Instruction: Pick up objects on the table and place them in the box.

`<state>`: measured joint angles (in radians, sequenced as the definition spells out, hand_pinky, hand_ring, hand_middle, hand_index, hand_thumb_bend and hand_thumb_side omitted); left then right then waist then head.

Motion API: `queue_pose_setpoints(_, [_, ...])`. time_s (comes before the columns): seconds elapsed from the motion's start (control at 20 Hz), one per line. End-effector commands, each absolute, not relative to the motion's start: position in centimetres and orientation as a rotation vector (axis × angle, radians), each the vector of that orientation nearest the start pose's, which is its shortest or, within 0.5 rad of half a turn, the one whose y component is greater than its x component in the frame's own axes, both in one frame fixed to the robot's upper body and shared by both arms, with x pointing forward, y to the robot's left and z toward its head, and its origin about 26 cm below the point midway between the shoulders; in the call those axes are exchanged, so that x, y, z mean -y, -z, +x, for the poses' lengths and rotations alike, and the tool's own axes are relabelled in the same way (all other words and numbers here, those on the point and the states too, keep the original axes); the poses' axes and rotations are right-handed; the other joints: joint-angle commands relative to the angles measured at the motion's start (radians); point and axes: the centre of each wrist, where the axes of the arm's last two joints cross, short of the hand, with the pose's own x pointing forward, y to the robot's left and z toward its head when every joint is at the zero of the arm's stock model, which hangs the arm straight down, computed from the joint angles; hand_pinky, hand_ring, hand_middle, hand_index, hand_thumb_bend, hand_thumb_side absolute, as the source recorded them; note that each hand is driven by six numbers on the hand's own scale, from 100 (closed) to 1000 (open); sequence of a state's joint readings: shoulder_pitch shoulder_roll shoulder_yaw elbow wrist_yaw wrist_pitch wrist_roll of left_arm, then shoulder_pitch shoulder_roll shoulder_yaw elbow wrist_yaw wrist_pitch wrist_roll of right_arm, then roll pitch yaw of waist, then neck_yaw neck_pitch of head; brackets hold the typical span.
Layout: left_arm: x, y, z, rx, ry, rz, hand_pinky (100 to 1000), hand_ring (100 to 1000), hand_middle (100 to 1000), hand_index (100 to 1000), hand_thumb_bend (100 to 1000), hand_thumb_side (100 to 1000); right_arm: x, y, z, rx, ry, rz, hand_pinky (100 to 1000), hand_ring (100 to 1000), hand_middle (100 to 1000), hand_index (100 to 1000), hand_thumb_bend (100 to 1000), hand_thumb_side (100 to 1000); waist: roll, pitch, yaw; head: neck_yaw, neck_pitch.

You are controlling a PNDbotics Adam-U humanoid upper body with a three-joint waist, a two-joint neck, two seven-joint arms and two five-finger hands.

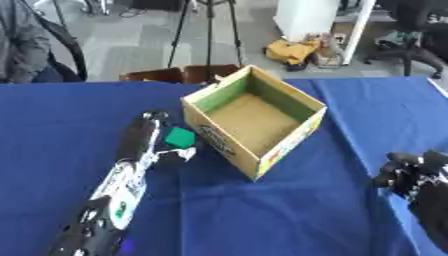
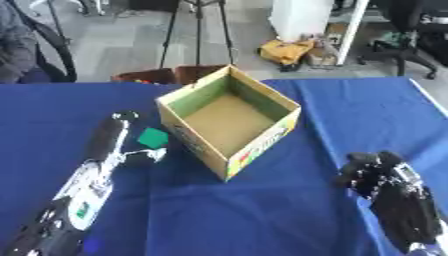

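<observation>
An open cardboard box point(image 1: 293, 96) with a green inner wall stands in the middle of the blue table, its floor bare. Just left of it lies a small green block point(image 1: 180, 137). My left hand point(image 1: 142, 134) reaches in from the lower left and lies stretched out beside the block, fingers straight, thumb point(image 1: 178, 155) below the block. The block sits between thumb and fingers, and contact is unclear. My right hand point(image 2: 374, 172) hangs over the table at the lower right, its fingers curled with nothing in them.
The blue table point(image 1: 262, 210) fills the view. Beyond its far edge are a brown chair point(image 1: 181, 74), tripod legs point(image 1: 209, 35) and a seated person at far left. A yellow bag point(image 1: 291, 51) lies on the floor.
</observation>
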<state>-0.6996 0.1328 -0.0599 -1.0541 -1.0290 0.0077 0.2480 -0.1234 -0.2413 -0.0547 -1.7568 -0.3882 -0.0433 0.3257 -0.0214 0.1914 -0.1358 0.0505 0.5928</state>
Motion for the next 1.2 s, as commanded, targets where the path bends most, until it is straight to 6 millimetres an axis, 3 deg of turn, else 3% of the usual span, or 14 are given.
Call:
queue_pose_setpoints(0.05, [-20.0,-10.0,44.5,1.763,0.869,1.115,618,789,540,757,646,477,29.4,-9.5,30.3,1.942,-0.259,0.380,646,583,569,744,100,892,0.000,-0.011,-0.002,0.002,-0.012])
queue_pose_setpoints(0.8, [-20.2,-8.9,44.6,1.737,0.876,1.134,605,775,519,743,599,469,29.2,-9.6,30.4,1.945,-0.263,0.379,646,583,569,743,100,898,0.000,0.002,-0.012,-0.001,-0.018])
queue_pose_setpoints(1.1, [-20.1,-8.7,44.6,1.744,0.858,1.133,586,763,499,729,498,423,29.2,-9.6,30.4,1.947,-0.264,0.378,646,583,569,743,100,899,-0.002,0.007,-0.016,-0.001,-0.019])
queue_pose_setpoints(1.2, [-20.1,-8.7,44.6,1.746,0.851,1.131,575,754,487,723,427,394,29.2,-9.6,30.4,1.948,-0.265,0.378,646,583,569,743,100,899,-0.002,0.008,-0.017,-0.001,-0.019])
